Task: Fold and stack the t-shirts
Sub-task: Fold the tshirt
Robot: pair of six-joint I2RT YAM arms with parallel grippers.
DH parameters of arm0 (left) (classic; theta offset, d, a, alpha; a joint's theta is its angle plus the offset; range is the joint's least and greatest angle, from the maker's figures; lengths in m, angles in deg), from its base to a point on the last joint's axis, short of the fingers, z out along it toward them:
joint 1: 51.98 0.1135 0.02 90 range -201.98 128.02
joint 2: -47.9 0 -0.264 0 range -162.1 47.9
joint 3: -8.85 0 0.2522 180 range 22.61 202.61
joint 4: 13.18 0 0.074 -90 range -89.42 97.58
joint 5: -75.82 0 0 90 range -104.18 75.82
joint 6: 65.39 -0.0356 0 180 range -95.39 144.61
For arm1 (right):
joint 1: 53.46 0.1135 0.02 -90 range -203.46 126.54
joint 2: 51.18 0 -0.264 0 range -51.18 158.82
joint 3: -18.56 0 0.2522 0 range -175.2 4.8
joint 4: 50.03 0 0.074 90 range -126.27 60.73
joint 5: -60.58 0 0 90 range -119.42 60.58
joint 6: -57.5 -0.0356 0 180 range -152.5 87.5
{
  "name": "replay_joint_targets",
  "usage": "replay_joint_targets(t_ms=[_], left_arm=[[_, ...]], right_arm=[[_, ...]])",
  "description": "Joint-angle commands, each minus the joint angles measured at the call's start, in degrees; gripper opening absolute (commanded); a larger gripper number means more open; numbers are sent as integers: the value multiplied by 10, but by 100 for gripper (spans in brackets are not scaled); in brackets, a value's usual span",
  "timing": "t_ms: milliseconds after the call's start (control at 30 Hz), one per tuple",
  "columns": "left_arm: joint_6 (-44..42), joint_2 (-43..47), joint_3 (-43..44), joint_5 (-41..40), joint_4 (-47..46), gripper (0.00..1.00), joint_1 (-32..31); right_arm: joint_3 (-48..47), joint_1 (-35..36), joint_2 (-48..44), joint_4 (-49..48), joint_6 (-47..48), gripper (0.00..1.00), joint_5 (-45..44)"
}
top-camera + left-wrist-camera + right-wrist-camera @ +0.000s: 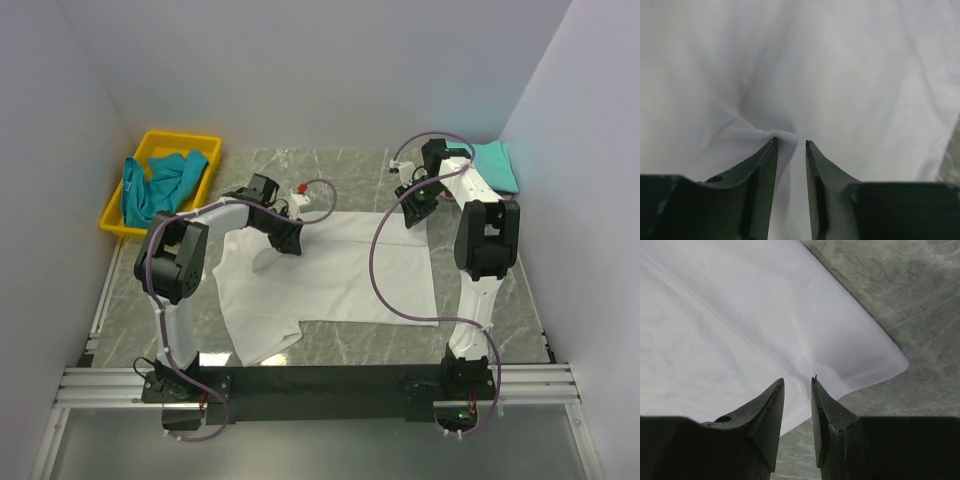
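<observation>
One teal shirt (pixel 160 185) is heaped in the tray (pixel 180 137) far left. Mid-table the white shirt (pixel 340 285) lies flat, below the part-open, empty fingers of the left gripper (pixel 790 142) and right gripper (pixel 797 380); a folded shirt (pixel 497 162) sits far right. Light and limp, it likely sags, so edges and corners seem the best holds.

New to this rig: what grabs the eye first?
A white t-shirt lies spread mid-table, the left gripper and right gripper above it, both empty. A yellow tray at far left holds a crumpled teal t-shirt; a folded teal t-shirt sits far right.
</observation>
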Motion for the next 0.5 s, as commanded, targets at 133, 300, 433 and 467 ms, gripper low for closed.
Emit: replay_joint_targets(t_ms=[133, 300, 433, 467], left_arm=[[-50, 92, -46, 10, 65, 47, -56], [-30, 136, -39, 38, 68, 48, -15], [31, 138, -16, -1, 30, 45, 52], [48, 133, -14, -23, -10, 44, 78]], right_arm=[[-20, 3, -11, 13, -2, 35, 2], [-27, 4, -7, 5, -16, 33, 5], [-46, 7, 3, -16, -49, 26, -5], [-51, 8, 7, -28, -59, 24, -16]])
